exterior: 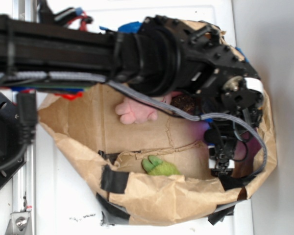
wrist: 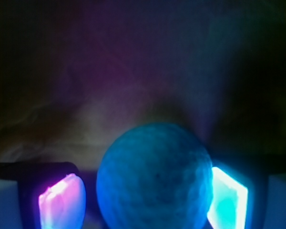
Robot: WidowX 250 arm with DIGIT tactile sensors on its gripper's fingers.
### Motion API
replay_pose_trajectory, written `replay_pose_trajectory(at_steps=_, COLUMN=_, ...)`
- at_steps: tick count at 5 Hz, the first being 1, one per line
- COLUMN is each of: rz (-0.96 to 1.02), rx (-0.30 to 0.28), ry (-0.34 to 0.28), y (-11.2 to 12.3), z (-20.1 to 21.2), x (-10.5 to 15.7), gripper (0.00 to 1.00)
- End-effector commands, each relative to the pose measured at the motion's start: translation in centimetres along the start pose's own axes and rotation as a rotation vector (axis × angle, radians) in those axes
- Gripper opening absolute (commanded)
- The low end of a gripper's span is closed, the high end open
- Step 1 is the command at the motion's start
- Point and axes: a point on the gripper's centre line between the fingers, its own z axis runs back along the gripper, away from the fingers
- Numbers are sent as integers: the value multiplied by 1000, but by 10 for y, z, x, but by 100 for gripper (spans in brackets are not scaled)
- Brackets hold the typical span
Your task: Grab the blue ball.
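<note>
The blue ball (wrist: pixel 155 176), teal and dimpled, fills the lower middle of the wrist view and sits between the two lit pads of my gripper (wrist: pixel 145 202). The right pad (wrist: pixel 229 198) lies against the ball. The left pad (wrist: pixel 62 202) stands a small dark gap away from it, so the jaws are open around the ball. In the exterior view the gripper (exterior: pixel 222 159) reaches down into the right end of a brown paper bag (exterior: pixel 157 196), and the ball is hidden there by the arm and the fingers.
A pink plush bunny (exterior: pixel 134 111) and a green plush toy (exterior: pixel 159 166) lie inside the bag, left of the gripper. The bag's crumpled walls close in around the gripper. The black arm (exterior: pixel 88 49) spans the top. White surface surrounds the bag.
</note>
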Motion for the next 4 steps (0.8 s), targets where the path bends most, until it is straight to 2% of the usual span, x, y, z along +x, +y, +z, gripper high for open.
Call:
replay_pose_trajectory(at_steps=1, rz=17, rx=14, ry=-60, y=10, z=15, x=23, gripper=0)
replay_pose_trajectory(at_steps=2, rz=5, rx=18, ry=-54, y=12, z=29, x=17, gripper=0)
replay_pose_trajectory(at_steps=3, rz=7, rx=86, ry=-37, y=7, z=66, x=0, gripper=0)
replay_pose_trajectory(at_steps=4, rz=47, rx=186, ry=88, y=-1, z=103, x=-21, gripper=0)
